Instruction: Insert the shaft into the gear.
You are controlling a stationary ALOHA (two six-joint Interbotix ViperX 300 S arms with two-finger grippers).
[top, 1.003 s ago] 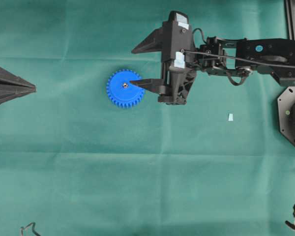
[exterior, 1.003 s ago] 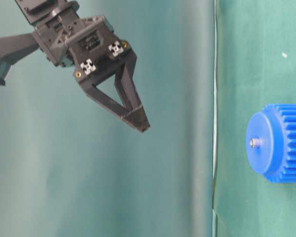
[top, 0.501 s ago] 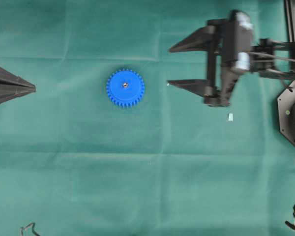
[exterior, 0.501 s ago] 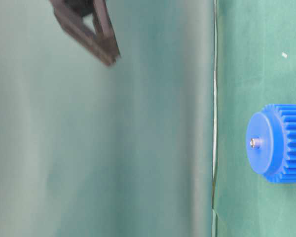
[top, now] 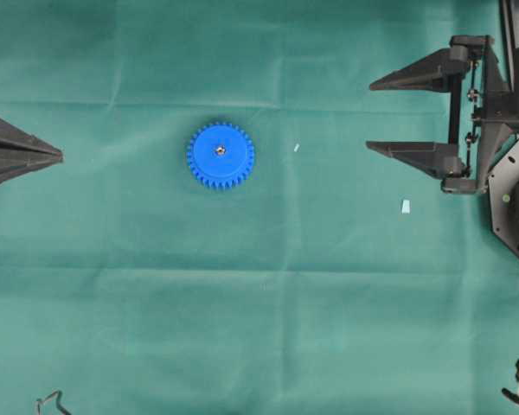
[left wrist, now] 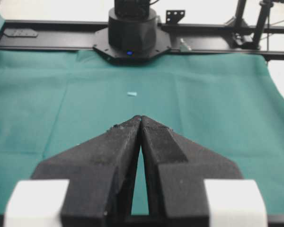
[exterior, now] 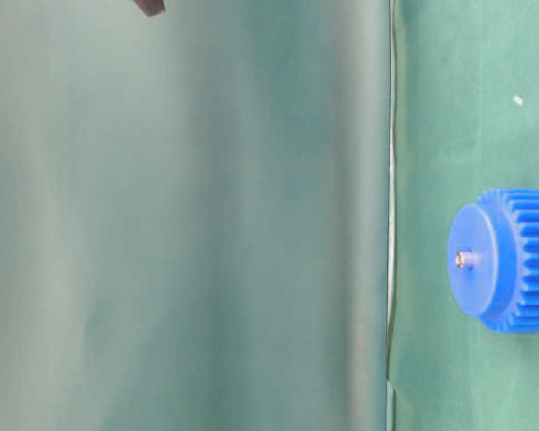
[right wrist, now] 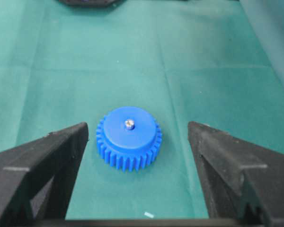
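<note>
The blue gear [top: 221, 155] lies flat on the green cloth, left of centre. The small grey shaft [top: 220, 150] stands in its centre hole, its shiny end sticking up [exterior: 465, 259] above the gear [exterior: 508, 260]. My right gripper [top: 369, 117] hangs open at the far right, well clear of the gear, with nothing between its fingers. From the right wrist, the gear [right wrist: 128, 137] and shaft [right wrist: 129, 124] sit ahead between the spread fingers of that gripper [right wrist: 137, 127]. My left gripper [top: 59, 156] rests shut and empty at the left edge, its tips touching [left wrist: 140, 117].
A pale trapezoid scrap [top: 406, 206] lies on the cloth near the right gripper, and a tiny pale fleck [top: 296, 148] lies right of the gear. The right arm's base [top: 515, 207] stands at the right edge. A wire clip [top: 52, 402] sits at the bottom left.
The right gripper has pulled back from over the gear to the far right and stayed open. Gear, shaft and left gripper have not moved.
</note>
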